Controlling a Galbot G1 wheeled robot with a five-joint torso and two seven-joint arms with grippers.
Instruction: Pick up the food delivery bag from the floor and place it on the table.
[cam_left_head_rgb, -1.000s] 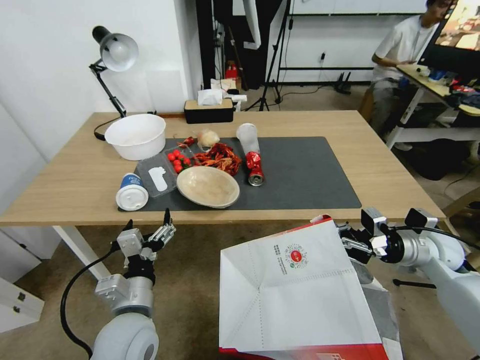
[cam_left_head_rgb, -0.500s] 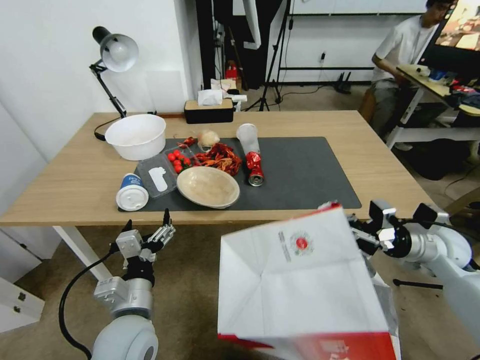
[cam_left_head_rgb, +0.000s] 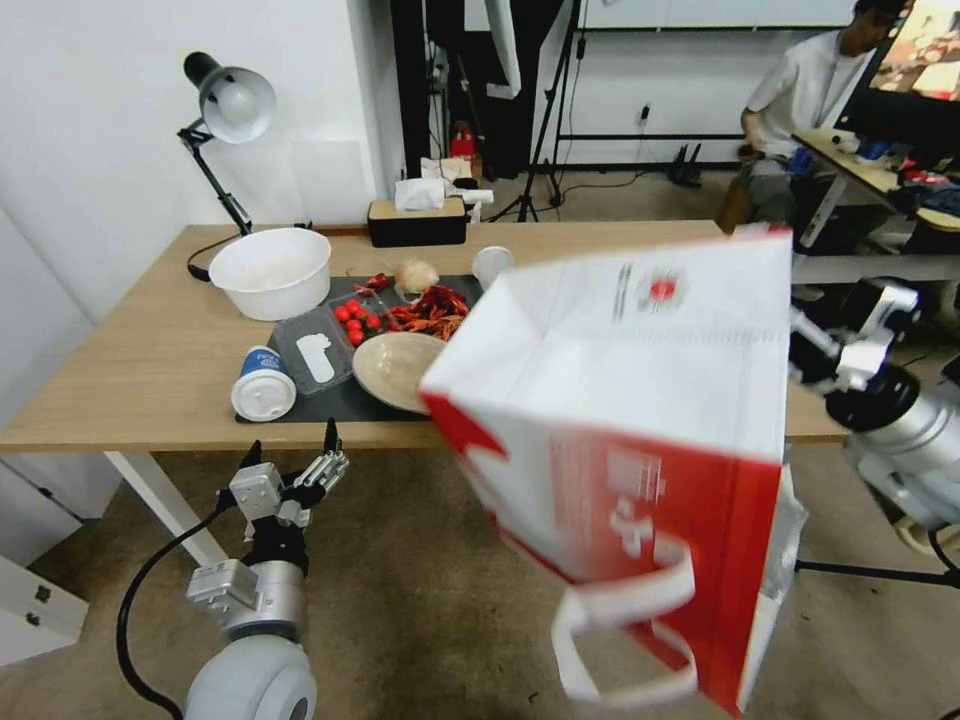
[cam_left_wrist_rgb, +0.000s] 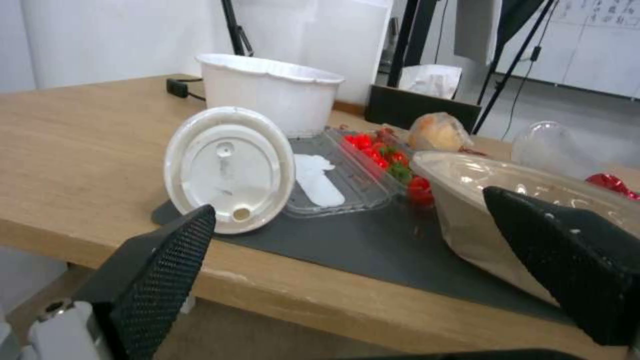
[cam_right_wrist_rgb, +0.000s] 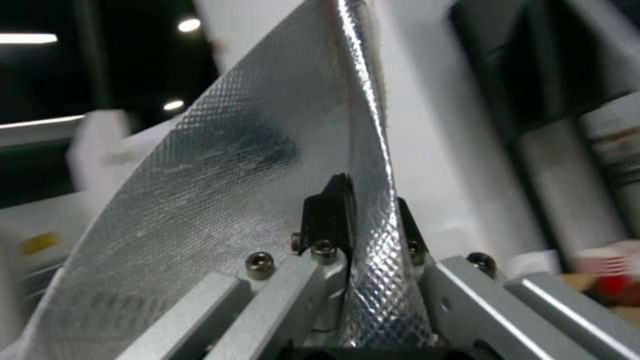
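left pincer (cam_left_head_rgb: 292, 470) wide, idle at 7 o'clock below counter (cam_left_head_rgb: 130, 350) edge | food delivery bag (cam_left_head_rgb: 640, 420) airborne, tipped, 3–5 o'clock | right pincer (cam_right_wrist_rgb: 353, 220) clamping foil rim | step: carry | next: probably right it, lower onto mat (cam_left_head_rgb: 340, 400)

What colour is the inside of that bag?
Shiny silver foil with a fine diamond texture, best seen in the right wrist view.

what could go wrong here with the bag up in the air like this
The right gripper pinches only a thin foil-lined edge of the food delivery bag, so the edge might tear or slip free. The bag hangs tilted, handles down, so anything inside may spill. It swings in front of the table, still clear of the shallow bowl and crayfish, which it might knock. The left gripper waits open below the table edge, giving no support.
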